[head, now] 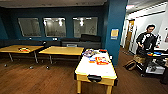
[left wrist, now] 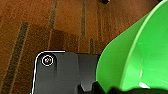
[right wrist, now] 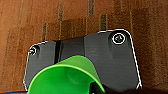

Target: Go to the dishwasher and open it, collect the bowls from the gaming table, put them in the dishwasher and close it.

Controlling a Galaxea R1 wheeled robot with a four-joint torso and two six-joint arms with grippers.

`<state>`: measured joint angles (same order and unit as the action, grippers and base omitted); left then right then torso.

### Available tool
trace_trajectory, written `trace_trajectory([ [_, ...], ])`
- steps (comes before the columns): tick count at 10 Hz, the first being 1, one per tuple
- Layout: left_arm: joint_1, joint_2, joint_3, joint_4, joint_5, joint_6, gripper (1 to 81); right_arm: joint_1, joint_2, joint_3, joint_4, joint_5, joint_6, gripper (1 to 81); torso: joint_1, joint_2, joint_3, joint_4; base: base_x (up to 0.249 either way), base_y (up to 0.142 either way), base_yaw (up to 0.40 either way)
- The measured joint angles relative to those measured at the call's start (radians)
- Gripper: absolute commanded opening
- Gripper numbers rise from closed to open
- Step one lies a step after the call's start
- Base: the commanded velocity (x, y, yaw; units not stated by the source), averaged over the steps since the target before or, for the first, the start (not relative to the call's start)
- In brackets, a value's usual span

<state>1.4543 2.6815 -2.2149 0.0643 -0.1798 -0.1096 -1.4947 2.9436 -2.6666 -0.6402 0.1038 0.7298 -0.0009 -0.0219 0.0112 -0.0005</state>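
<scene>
Left wrist view: wide green bowl [left wrist: 140, 57] in left tool, grip unclear; inside bare.

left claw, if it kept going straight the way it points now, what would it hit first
Probably the dark grey plate: past the wide green bowl at the left claw, the left wrist view shows it ahead, before the planks, though depth is unclear.

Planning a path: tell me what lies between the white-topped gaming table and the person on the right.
In the head view, between the long white-topped gaming table and the person: bare brown wood floor, with a teal pillar standing behind that stretch.
</scene>
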Motion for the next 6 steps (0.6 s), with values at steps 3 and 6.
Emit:
trace_trajectory([
  [3, 0.002, 0.000, 0.000, 0.000, 0.000, 0.000, 1.0, 0.000, 0.000, 0.000, 0.000, 0.000, 0.000, 1.0, 0.000, 0.000, 0.000, 0.000, 0.000, 0.000, -0.170],
  [6, 0.012, 0.000, 0.000, 0.000, 0.000, -0.002, 1.0, 0.007, -0.003, -0.002, 0.000, 0.001, 0.000, 1.0, 0.000, 0.000, 0.000, 0.000, 0.000, 0.000, -0.321],
])
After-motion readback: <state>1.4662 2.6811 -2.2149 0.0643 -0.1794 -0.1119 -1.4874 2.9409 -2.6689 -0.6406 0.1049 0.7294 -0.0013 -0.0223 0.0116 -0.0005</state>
